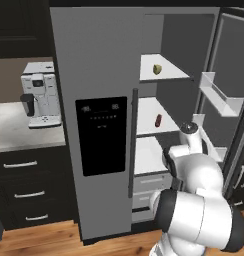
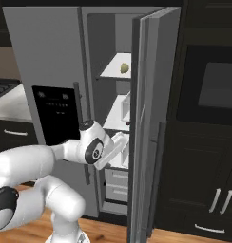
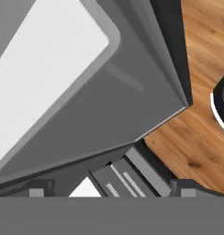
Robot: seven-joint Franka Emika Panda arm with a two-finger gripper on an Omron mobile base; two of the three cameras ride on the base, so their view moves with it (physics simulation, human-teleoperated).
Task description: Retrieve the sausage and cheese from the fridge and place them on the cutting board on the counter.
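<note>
My gripper (image 3: 112, 192) hangs with its jaws spread wide and nothing between them, just in front of the open right half of the fridge (image 1: 101, 75), at about the level of the lowest white shelf (image 1: 148, 155). Its two dark fingertips (image 3: 40, 189) point down past the edge of that shelf toward the drawers (image 3: 127, 176) and the wooden floor (image 3: 201, 114).

The sausage (image 1: 158, 120) lies on the middle shelf, above my gripper and further in. From the left base view its long axis runs front to back into the fridge, so I see it short and end-on, a slim dark red piece. The cheese (image 1: 157, 69) sits higher, on the top shelf, well above my gripper; it is a small yellowish-olive chunk, and I cannot tell which way its wedge points.

My arm (image 2: 46, 161) reaches forward from the base with the elbow bent, the forearm level and the wrist (image 2: 96, 149) turned toward the fridge opening, beside the swung-out right door (image 2: 149, 118). The left door with its black dispenser panel (image 1: 101, 135) is shut, off to my gripper's left.
</note>
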